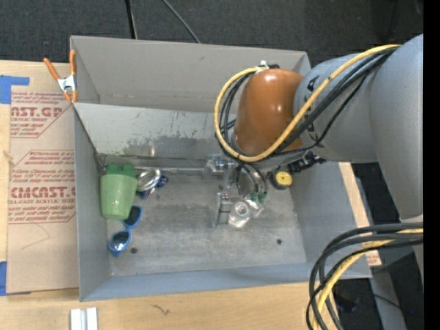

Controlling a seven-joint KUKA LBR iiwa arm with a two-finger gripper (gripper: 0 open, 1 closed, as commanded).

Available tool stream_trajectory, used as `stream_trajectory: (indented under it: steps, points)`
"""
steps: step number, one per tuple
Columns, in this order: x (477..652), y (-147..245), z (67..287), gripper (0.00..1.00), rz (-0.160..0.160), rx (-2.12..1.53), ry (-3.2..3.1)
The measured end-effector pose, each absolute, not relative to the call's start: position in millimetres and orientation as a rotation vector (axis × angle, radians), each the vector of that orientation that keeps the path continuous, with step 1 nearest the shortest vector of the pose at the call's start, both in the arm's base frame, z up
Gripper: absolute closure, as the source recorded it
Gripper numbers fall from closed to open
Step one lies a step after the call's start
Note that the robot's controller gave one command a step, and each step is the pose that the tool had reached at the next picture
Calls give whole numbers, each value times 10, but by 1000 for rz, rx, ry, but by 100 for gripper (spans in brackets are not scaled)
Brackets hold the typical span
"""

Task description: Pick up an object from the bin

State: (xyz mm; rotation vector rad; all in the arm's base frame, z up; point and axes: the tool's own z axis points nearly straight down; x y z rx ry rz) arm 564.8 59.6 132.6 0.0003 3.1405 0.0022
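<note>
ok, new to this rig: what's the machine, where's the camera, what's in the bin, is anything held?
One camera looks down into a grey metal bin from above, slightly to one side. The big grey shape on the right is a robot arm with an orange wrist cover. Its gripper hangs low over the bin's middle, right beside a small clear piece. A small yellow thing lies just behind. By the left wall lie a green cup, a silvery bit and blue bits. Whether anything is held, I cannot tell.
</note>
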Motion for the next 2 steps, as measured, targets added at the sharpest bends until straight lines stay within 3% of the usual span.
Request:
stream_trajectory:
  steps: [1, 2]
  points:
    - [5933, 1307, 1308, 0, 4, -305, 3123]
    - [5858, 1795, 663, 0, 4, -163, 3140]
